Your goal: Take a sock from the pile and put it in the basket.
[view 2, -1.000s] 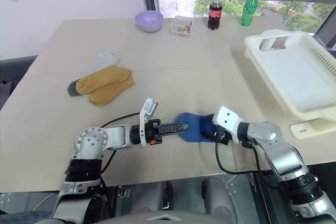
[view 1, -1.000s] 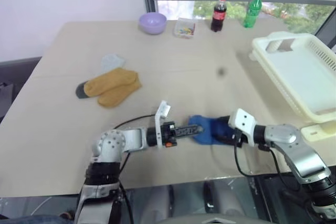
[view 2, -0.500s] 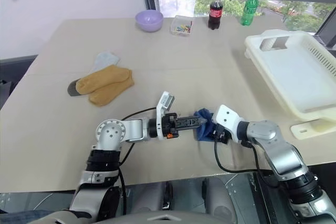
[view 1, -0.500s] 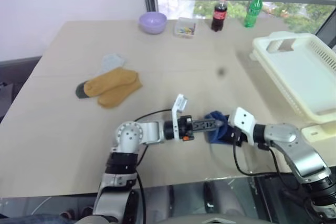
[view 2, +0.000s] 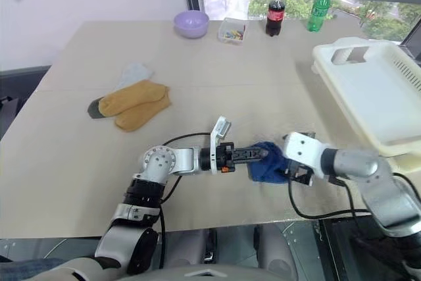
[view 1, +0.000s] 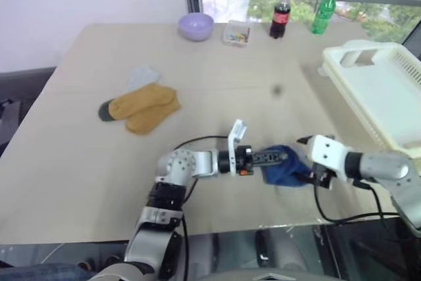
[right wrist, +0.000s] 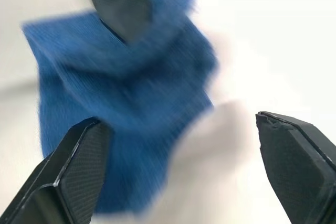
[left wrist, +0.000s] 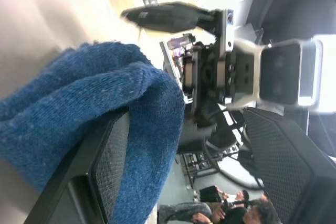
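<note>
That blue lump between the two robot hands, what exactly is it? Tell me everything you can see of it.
It is a royal blue sock, soft ribbed knit, bunched into a crumpled lump near the table's front edge, apart from the yellow socks. The left gripper reaches in level from the side, with one black finger pressed against the folds. The right gripper stands open just beside it, not clamping it.

No text, label or number is legible on anything here
</note>
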Controlling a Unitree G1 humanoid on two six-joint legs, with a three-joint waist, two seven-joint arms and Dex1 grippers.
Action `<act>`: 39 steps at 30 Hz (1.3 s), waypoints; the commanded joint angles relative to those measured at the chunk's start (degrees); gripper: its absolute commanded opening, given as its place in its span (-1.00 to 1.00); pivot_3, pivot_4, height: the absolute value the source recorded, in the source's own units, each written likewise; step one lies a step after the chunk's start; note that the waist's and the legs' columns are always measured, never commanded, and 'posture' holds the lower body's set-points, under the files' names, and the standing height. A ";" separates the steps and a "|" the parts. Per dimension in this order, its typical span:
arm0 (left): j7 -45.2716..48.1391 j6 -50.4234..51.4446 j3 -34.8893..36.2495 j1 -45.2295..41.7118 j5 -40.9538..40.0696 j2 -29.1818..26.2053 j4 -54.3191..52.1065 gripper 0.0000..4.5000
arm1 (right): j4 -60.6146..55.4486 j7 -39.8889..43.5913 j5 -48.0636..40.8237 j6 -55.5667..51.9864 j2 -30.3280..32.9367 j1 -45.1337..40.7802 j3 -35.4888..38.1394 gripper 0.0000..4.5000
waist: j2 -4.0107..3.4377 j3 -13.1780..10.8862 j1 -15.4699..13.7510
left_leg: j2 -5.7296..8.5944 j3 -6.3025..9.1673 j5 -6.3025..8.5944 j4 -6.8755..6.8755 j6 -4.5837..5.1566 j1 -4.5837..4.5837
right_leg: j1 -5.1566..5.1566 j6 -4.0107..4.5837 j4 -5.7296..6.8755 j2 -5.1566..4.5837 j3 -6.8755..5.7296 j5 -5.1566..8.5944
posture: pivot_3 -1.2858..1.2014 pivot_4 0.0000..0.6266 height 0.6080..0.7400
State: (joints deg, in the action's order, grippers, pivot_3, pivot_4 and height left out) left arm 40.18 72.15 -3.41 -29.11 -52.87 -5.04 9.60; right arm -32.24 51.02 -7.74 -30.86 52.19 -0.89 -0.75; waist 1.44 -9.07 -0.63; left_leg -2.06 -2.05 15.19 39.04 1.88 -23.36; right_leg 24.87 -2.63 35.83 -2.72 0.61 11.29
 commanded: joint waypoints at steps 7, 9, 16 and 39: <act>3.26 -0.55 -1.57 -0.75 1.12 1.38 0.80 0.63 | -11.75 -3.92 -21.10 -17.53 -10.79 11.12 21.07 0.97 | -0.04 0.03 -0.28 | -0.01 0.25 0.00 0.14 0.00 -0.40 | 0.24 0.09 0.01 0.00 -0.21 -0.06 | 0.03 -0.52 1.00; 3.83 -0.67 -1.89 -0.93 1.54 1.43 1.21 0.63 | -12.64 -6.22 -23.21 -19.79 -13.24 11.29 20.49 0.97 | -0.05 0.03 -0.03 | -0.01 0.39 0.00 0.14 0.00 -0.38 | 0.24 0.07 0.02 0.00 -0.18 -0.05 | 0.03 -0.52 1.00; 5.22 -0.90 -1.98 -1.86 2.63 1.77 2.67 0.63 | -11.57 -17.53 -24.30 -24.19 -19.98 5.17 14.05 0.97 | -0.14 0.05 -0.08 | -0.02 0.44 -0.01 0.20 0.01 -0.32 | 0.25 0.00 0.13 0.03 -0.19 -0.04 | 0.03 -0.52 1.00; 7.45 -2.57 -2.09 -2.09 5.69 2.67 3.74 0.63 | -0.39 -20.89 -29.80 -30.32 -21.63 11.59 12.13 -0.06 | -0.09 0.13 -0.12 | 0.02 0.76 -0.01 0.21 0.01 -0.30 | 0.02 0.04 0.06 0.03 -0.46 -0.03 | 0.03 -0.52 1.00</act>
State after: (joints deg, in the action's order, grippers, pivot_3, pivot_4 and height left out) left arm 46.60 70.23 -5.11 -30.73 -47.19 -3.08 13.27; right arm -34.49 30.26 -35.98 -58.39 31.14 9.62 12.88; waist 1.35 -8.94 -0.75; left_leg -2.04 -1.29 15.18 39.25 1.89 -23.65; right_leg 24.87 -2.60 35.89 -2.68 0.15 11.27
